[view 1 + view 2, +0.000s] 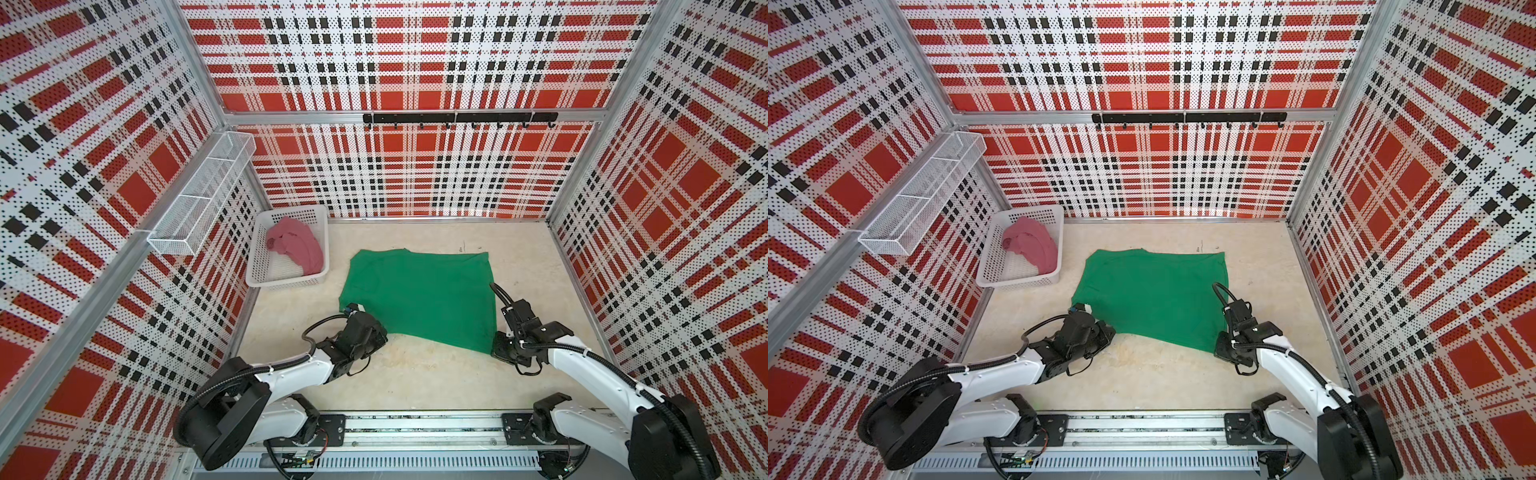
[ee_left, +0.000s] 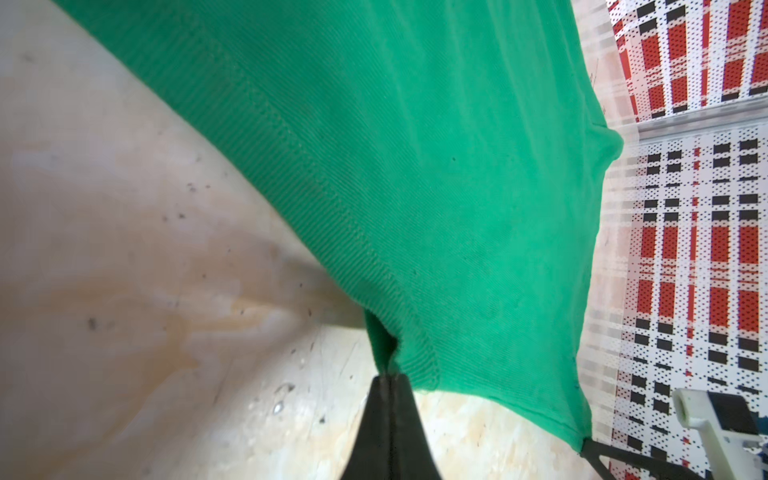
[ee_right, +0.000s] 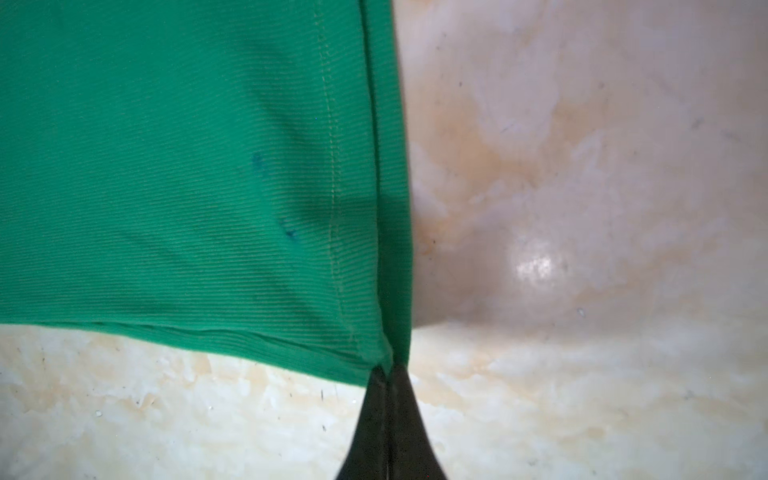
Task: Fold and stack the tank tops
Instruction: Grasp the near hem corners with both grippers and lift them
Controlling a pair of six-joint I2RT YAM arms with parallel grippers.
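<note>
Green tank top (image 1: 419, 295) lies at centre, near corners pinched in the closed left gripper (image 2: 388, 376) and right gripper (image 3: 390, 365); fingertips hidden in both top views. Pink tank top (image 1: 297, 245) sits crumpled in far-left basket (image 1: 286, 284).

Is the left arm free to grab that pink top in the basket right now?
Probably not yet: the left gripper is shut on the green tank top. Once it lets go, the pink tank top lies uncovered in the open basket, on that arm's side.

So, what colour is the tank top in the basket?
Dusty pink tank top; clearest in a top view.
</note>
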